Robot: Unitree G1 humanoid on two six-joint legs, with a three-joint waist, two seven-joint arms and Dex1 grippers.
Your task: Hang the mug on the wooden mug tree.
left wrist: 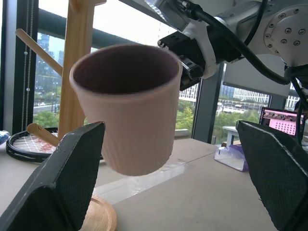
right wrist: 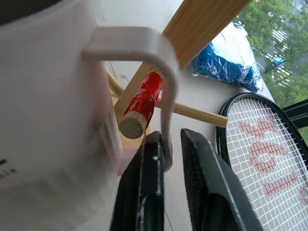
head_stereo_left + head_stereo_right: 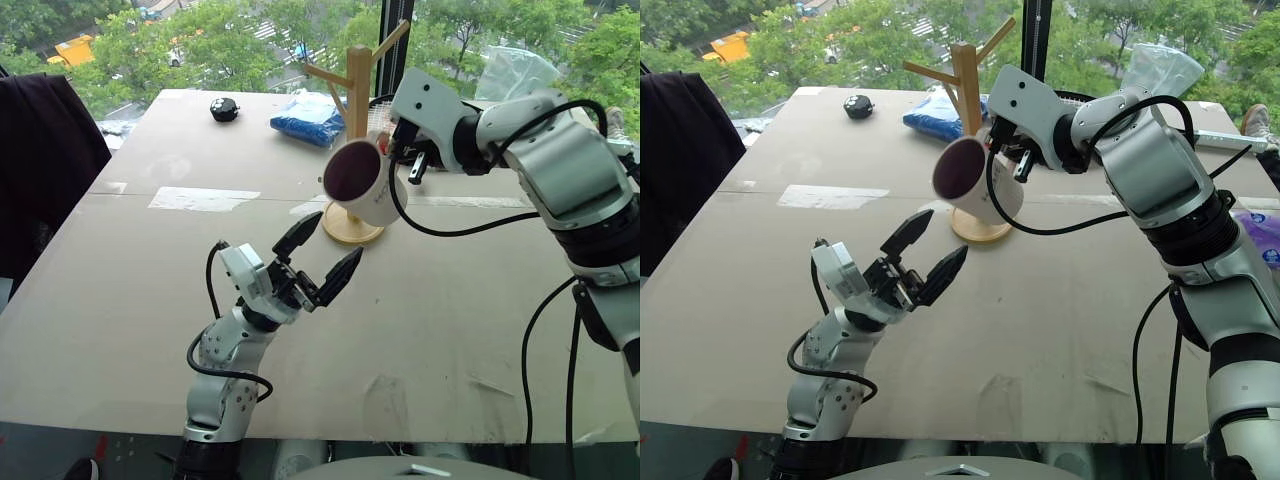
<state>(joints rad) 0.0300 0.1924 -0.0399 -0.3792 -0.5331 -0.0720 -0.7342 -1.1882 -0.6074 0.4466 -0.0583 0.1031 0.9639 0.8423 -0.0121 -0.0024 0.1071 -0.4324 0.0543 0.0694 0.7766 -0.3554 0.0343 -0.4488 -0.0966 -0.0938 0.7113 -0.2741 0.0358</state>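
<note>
A: Where was the mug [image 3: 362,180]?

B: Aloft beside the wooden mug tree [image 3: 357,105], its loop handle threaded over the red-taped peg [image 2: 142,104]. The right pincer [image 2: 169,159] stood slightly apart around the handle.

A: Advice?

B: Seat the glossy ceramic loop down the smooth dowel before withdrawing. The left pincer [image 3: 320,261] gaped, empty.

Mug [image 3: 368,182]: white, maroon inside. Wooden mug tree [image 3: 357,100]: light wood, red-taped peg [image 2: 145,98]. Bag [image 3: 310,119]: blue. Racket [image 2: 267,149]: black frame, white strings, red logo.
</note>
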